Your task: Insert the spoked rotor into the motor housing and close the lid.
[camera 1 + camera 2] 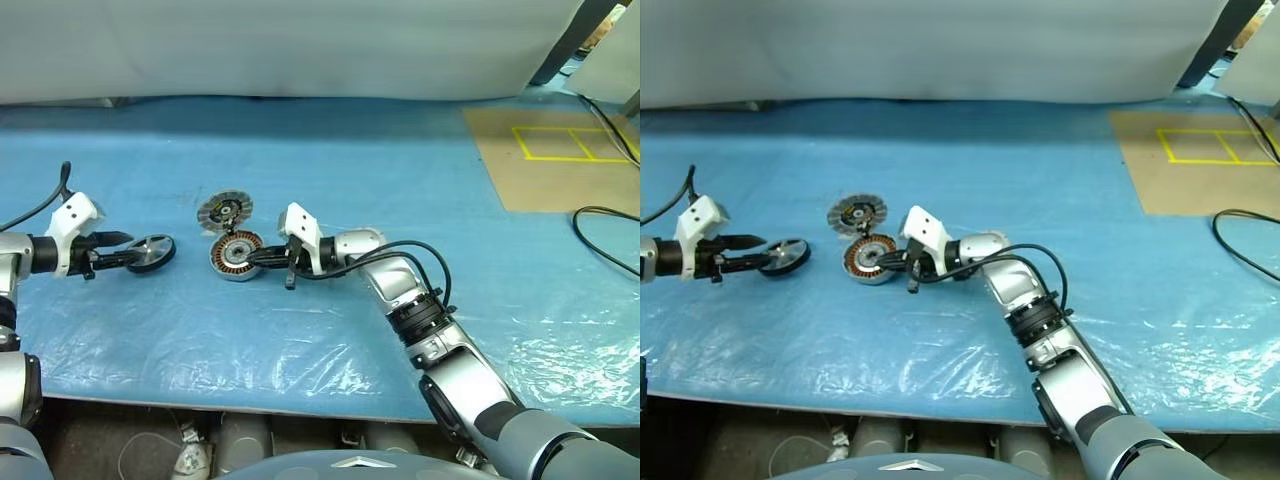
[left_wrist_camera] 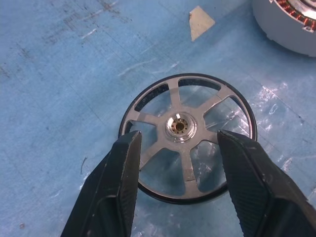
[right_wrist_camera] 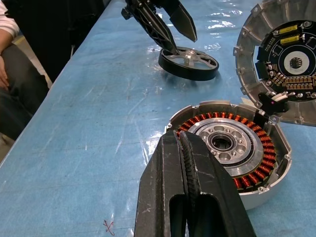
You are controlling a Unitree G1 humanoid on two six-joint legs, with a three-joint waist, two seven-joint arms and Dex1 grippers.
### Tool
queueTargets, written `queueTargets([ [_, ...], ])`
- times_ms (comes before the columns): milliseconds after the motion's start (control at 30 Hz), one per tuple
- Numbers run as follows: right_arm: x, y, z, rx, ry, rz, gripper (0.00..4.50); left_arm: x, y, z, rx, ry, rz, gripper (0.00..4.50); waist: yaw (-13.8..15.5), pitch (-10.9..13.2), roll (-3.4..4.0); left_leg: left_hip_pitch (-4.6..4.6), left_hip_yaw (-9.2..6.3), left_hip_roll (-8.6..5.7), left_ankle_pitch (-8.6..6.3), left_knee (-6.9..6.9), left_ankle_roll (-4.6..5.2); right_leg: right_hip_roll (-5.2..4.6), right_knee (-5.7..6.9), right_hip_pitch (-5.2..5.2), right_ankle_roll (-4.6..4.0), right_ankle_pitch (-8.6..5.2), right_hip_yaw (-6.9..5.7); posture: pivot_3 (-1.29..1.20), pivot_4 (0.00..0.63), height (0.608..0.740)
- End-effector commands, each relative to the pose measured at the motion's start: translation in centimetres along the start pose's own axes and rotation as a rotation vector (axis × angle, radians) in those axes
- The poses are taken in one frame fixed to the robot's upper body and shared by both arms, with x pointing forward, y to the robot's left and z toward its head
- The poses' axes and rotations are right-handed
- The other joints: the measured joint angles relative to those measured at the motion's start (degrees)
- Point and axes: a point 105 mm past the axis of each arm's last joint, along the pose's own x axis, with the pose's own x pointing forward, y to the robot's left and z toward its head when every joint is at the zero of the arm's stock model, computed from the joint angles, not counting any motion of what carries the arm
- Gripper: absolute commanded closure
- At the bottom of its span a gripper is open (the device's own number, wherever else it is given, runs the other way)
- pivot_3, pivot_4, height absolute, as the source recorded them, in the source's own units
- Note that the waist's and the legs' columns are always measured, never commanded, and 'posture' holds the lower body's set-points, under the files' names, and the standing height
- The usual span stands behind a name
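Note:
The spoked rotor (image 2: 183, 131), a dark-rimmed wheel with pale spokes, lies flat on the blue sheet at the left. My left gripper (image 2: 180, 137) is open right over it, one black finger (image 2: 123, 168) on each side of the hub. To the right sits the motor housing (image 3: 227, 148) with its ring of copper windings facing up. My right gripper (image 3: 181, 140) is shut on nothing, its tips at the housing's near rim. The lid (image 3: 286, 59), a finned disc with a circuit board inside, stands tilted open at the housing's far side.
A blue plastic-covered table (image 1: 400, 180) carries everything. A brown board with yellow tape lines (image 1: 560, 160) lies at the far right, with black cables (image 1: 600, 215) by it. A seated person (image 3: 10, 74) is beside the table's edge. A pale scrap (image 2: 200, 22) lies near the rotor.

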Motion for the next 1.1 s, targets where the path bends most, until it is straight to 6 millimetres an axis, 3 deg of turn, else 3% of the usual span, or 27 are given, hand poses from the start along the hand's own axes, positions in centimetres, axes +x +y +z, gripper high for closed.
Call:
queueTargets([
  [33, 0.0, 0.4, 1.3, -0.016, -0.048, 0.004, 4.50, 0.2, 0.3, 0.1, 0.002, 0.012, 0.015, 1.94, 0.19, 0.00, 0.00, 0.00, 0.00, 0.00, 0.00, 0.00, 0.00, 0.00, 0.00, 0.00, 0.00, 0.00, 0.00, 0.00, 0.150, 0.740],
  [800, 0.2, -0.1, 0.7, -0.006, -0.034, -0.046, 4.50, 2.2, -0.8, -1.3, -0.027, 0.101, -0.032, 1.94, 0.71, 0.00, 0.02, 0.03, -0.01, -0.01, 0.00, -0.02, -0.01, -0.01, 0.00, 0.02, 0.00, 0.00, 0.00, 0.00, 0.150, 0.740],
  [833, 0.2, -0.2, 0.7, -0.008, -0.035, -0.048, 4.50, 2.2, -0.8, -1.4, -0.037, 0.102, -0.030, 2.33, 0.71, 0.00, 0.02, 0.05, -0.01, -0.01, 0.00, -0.02, -0.01, -0.02, 0.01, 0.02, 0.00, 0.00, 0.00, 0.00, 0.150, 0.740],
  [967, 0.3, -0.3, 0.8, -0.013, -0.039, -0.055, 4.50, 2.3, -0.9, -1.6, -0.051, 0.098, -0.030, 3.16, 0.74, -0.11, 0.30, 0.12, -0.01, -0.04, 0.00, -0.02, -0.01, -0.05, 0.01, 0.08, -0.01, -0.01, 0.01, 0.00, 0.150, 0.740],
  [1100, 0.2, -0.4, 1.4, -0.016, -0.060, -0.059, 4.50, 2.1, -1.5, -1.3, -0.046, 0.040, -0.049, 3.17, 0.73, -0.11, 0.32, 0.13, 0.00, -0.04, 0.00, -0.01, -0.01, -0.06, 0.02, 0.09, -0.02, -0.01, 0.03, 0.00, 0.150, 0.740],
])
